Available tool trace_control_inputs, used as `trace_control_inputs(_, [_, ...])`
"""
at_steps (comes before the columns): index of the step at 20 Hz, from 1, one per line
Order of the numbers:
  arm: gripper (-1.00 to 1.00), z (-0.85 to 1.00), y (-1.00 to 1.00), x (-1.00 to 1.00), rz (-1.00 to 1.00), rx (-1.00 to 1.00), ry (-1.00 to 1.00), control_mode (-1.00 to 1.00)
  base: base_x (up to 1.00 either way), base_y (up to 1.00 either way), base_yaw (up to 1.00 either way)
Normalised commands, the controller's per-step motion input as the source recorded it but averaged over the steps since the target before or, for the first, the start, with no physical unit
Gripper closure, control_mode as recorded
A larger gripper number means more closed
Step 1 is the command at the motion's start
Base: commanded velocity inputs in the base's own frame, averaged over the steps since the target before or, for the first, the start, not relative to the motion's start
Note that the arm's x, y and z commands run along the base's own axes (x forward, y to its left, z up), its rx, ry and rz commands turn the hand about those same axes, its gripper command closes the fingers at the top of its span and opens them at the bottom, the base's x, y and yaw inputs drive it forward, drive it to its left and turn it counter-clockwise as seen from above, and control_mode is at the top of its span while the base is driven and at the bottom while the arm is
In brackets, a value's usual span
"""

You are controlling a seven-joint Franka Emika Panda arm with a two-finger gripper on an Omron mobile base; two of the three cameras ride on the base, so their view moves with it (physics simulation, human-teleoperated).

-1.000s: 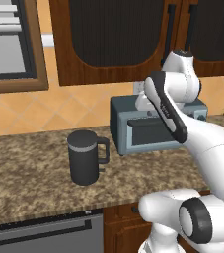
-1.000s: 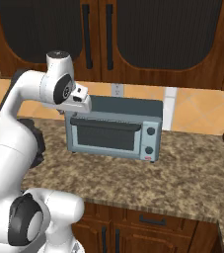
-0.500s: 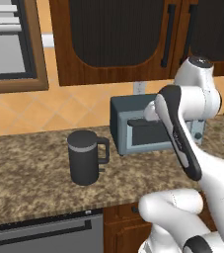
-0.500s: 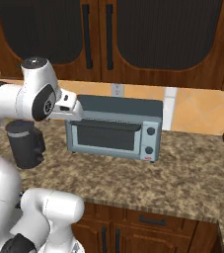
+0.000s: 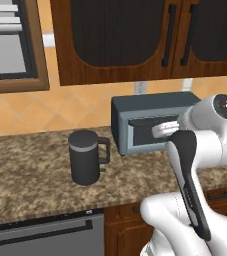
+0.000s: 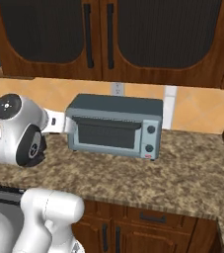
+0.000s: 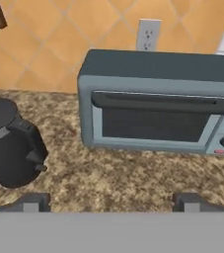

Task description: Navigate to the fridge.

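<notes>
- The fridge, the goal of this drive, is not in front of the base; judging by the task, the base must turn or travel along the counter to find it.
- The gripper (image 7: 111,202) holds nothing, its jaws spread wide with bare counter between the two dark tips. A navigation task needs no grasp, so the hand likely just rides ahead, tucked and level.
- Straight ahead of the jaws sits a blue-grey toaster oven (image 7: 158,104), door closed, backed against the tiled wall under a wall outlet (image 7: 148,34).
- Ahead and to the left of the jaws stands a dark electric kettle (image 7: 10,143), upright on the granite countertop (image 7: 123,170).
- Dark wooden wall cabinets (image 6: 108,34) hang above; a grey dishwasher front (image 5: 40,235) sits below the counter.
</notes>
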Motion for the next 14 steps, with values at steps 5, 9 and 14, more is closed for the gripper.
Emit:
trace_control_inputs(5, [-1.00,0.00,0.00,0.00,0.00,0.00,0.00,1.00,-0.65,0.57,0.13])
trace_control_inputs(9, [-1.00,0.00,0.00,0.00,0.00,0.00,0.00,1.00,-0.09,0.82,0.68])
trace_control_inputs(14, [-1.00,0.00,0.00,0.00,0.00,0.00,0.00,1.00,0.00,0.20,0.95])
